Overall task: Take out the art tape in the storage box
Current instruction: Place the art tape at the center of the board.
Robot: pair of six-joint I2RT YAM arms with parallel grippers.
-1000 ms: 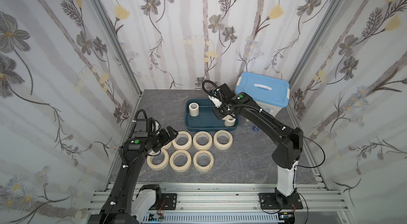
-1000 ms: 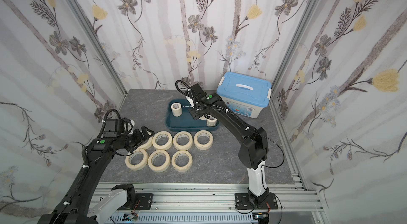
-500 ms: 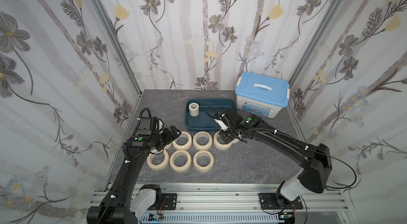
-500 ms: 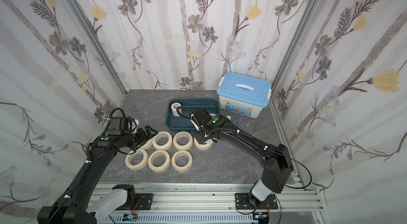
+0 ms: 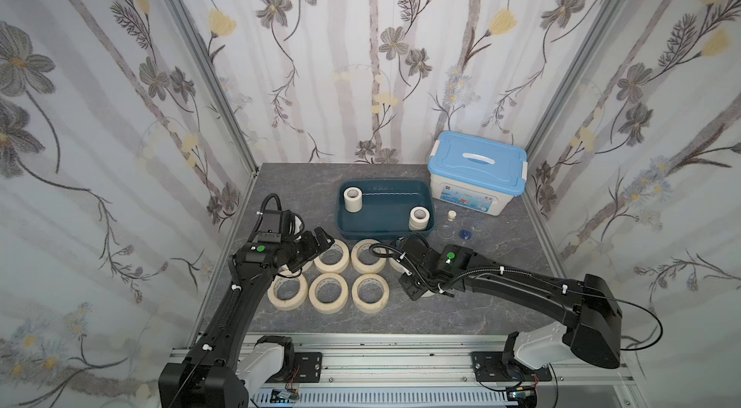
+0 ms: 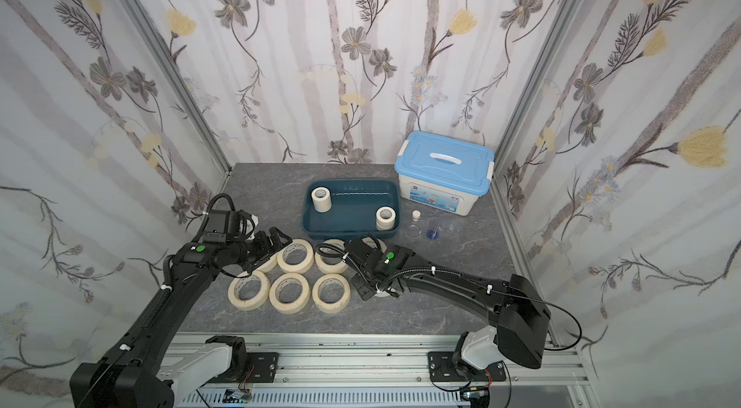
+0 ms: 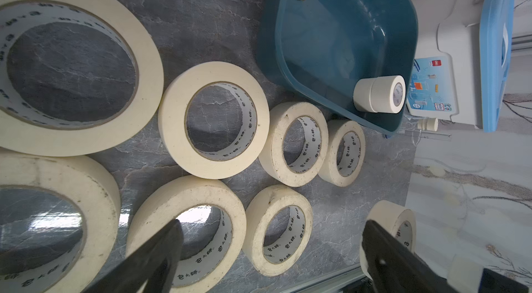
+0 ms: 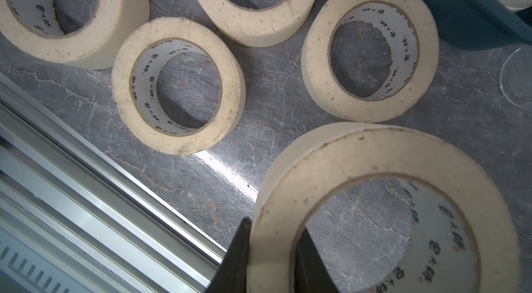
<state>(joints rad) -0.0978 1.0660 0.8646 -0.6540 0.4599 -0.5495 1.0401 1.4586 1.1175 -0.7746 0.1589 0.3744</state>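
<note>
Beside tray edge, right claw pinching roll

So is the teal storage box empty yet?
Not yet. Both top views show the storage box holding small art tape rolls: one stack in a back corner, one near the front corner.

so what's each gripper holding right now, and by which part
The right gripper is shut on a large tape roll, pinching its wall with one finger inside the core and one outside. The left gripper is open and holds nothing.
</note>
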